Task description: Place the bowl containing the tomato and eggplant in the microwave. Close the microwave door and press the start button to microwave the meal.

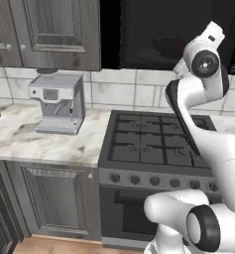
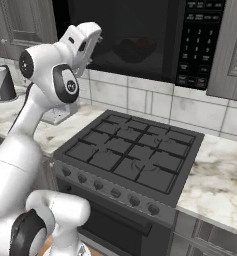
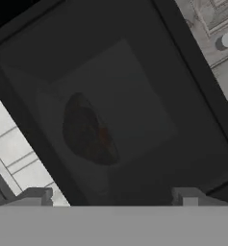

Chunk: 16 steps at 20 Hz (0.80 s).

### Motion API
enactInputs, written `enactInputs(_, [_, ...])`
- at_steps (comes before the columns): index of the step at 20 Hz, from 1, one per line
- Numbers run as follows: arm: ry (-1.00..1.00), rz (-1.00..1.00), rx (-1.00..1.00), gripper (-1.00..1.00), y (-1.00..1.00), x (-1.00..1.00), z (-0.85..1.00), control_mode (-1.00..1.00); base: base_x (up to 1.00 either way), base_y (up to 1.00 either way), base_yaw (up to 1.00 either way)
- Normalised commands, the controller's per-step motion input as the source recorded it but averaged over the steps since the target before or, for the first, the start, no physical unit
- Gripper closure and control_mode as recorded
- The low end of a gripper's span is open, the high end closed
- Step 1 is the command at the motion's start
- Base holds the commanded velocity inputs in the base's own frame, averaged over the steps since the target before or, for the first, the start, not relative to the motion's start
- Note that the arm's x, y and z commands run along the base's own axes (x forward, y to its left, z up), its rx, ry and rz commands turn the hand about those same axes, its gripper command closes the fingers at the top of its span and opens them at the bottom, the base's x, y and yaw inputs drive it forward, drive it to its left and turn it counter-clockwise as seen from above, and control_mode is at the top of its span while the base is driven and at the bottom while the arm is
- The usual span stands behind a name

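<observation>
While the microwave door (image 2: 125, 40) is closed, you see the bowl (image 2: 133, 50) dimly behind its window, near the middle. Your pincer (image 3: 113, 197) faces the door, fingers apart, holding nothing.

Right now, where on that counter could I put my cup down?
The marble counter right of the stove is bare. Another free patch lies between the coffee machine and the stove's left edge. The stretch behind the arm, by the dark canister, looks free too.
</observation>
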Motion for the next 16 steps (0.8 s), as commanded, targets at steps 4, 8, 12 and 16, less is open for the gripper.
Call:
enactInputs(4, [-0.24,-0.08,0.2,-1.0,-0.07,-0.7,0.01,-1.0,0.0,0.0,0.0])
enactInputs(8, [-0.2,-0.23,0.44,-1.0,-0.47,-0.73,0.0,-1.0,0.0,0.0,0.0])
enactInputs(12, [-0.04,-0.25,0.55,-1.0,-0.53,-0.59,0.03,-1.0,0.0,0.0,0.0])
enactInputs(16, [0.0,-0.14,0.63,-1.0,-0.53,-0.4,0.0,-1.0,0.0,0.0,0.0])
